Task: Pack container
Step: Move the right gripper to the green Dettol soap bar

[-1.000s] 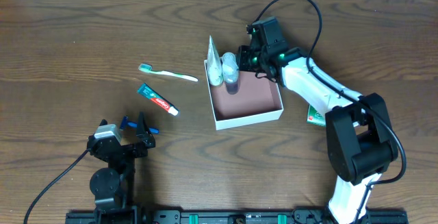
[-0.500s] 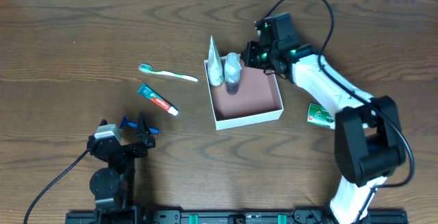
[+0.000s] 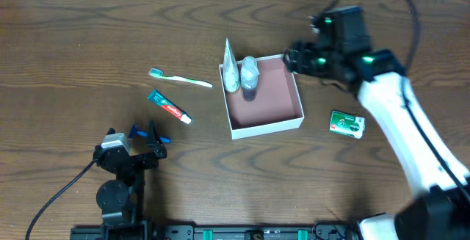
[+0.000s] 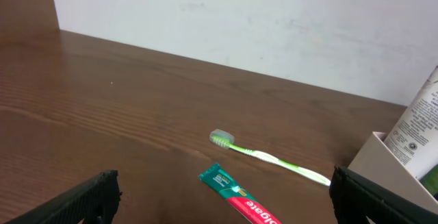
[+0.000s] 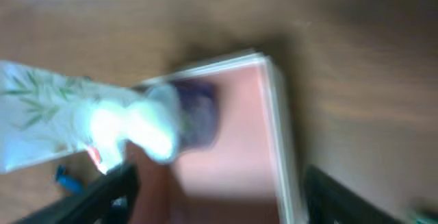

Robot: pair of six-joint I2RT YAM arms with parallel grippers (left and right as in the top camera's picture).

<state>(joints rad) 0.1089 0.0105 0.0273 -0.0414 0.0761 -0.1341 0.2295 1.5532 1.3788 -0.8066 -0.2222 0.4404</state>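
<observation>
With the container (image 3: 273, 97) set mid-counter toward the far edge and the right gripper (image 3: 292, 58) held wide and empty above its far right corner, the green carton (image 3: 346, 123) is best approached squarely from above

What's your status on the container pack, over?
Both open, empty: left gripper at near edge, right gripper over container's far-right corner. Holds tube and bottle. Outside on table: toothbrush, toothpaste, carton. Nothing in the way seen.
</observation>
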